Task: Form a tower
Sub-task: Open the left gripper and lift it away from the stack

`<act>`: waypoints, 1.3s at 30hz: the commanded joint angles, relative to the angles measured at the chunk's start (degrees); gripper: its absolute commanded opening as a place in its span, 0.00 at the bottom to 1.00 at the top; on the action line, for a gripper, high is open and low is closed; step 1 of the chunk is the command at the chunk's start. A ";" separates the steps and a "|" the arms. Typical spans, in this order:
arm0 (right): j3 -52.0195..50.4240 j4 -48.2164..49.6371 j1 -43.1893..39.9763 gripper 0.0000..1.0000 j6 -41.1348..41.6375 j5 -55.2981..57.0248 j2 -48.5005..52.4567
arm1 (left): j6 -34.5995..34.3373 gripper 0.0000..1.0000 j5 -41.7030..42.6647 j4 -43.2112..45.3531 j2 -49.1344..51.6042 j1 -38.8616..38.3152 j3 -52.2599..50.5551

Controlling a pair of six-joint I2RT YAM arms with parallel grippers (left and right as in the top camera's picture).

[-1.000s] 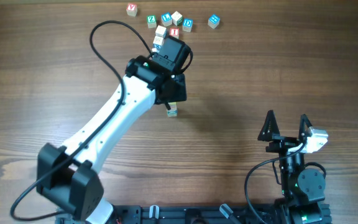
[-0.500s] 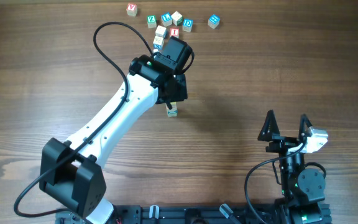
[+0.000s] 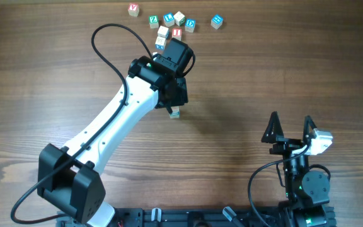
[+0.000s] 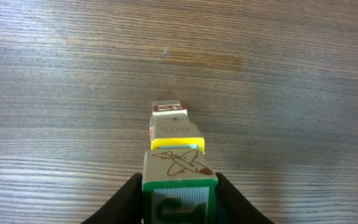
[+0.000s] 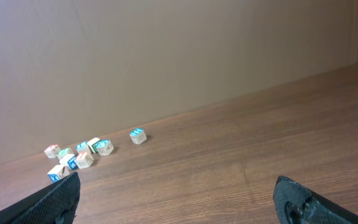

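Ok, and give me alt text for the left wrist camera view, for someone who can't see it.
The left gripper clamps a green-edged cube with an airplane drawing between its two dark fingers, the nearest block of a slim tower of alphabet cubes. Behind it line up a yellow-edged cube and a red-lettered cube, over a wood-grain table.

jaws pinch the top cube (green-edged, airplane picture) of the tower.

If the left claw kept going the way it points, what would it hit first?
The left gripper, clamped on the green cube, points down the tower: the yellow cube just beneath, probably touching.
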 commanded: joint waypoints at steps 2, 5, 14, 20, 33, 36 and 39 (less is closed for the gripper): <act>-0.04 0.26 -0.24 1.00 -0.96 0.79 -0.26 | -1.14 0.37 -0.52 0.11 -1.46 -0.44 -0.07; -0.04 0.26 -0.24 1.00 -0.96 0.79 -0.26 | -1.14 0.37 -0.52 0.90 -1.22 -0.44 -0.07; -0.04 0.26 -0.24 1.00 -0.96 0.79 -0.26 | -1.09 0.32 -0.52 1.25 -0.96 -0.42 -0.07; -0.04 0.26 -0.24 1.00 -0.96 0.79 -0.26 | -1.09 0.32 -0.55 1.60 -0.96 -0.42 -0.07; -0.04 0.26 -0.24 1.00 -0.98 0.79 -0.26 | -0.87 0.74 -2.89 3.85 -2.16 5.38 0.07; -0.04 0.26 -0.24 1.00 -0.98 0.79 -0.26 | -0.87 0.83 -2.89 3.87 -2.56 10.10 0.09; -0.04 0.26 -0.24 1.00 -0.96 0.79 -0.26 | -0.87 1.00 -2.89 2.82 -2.56 12.79 0.07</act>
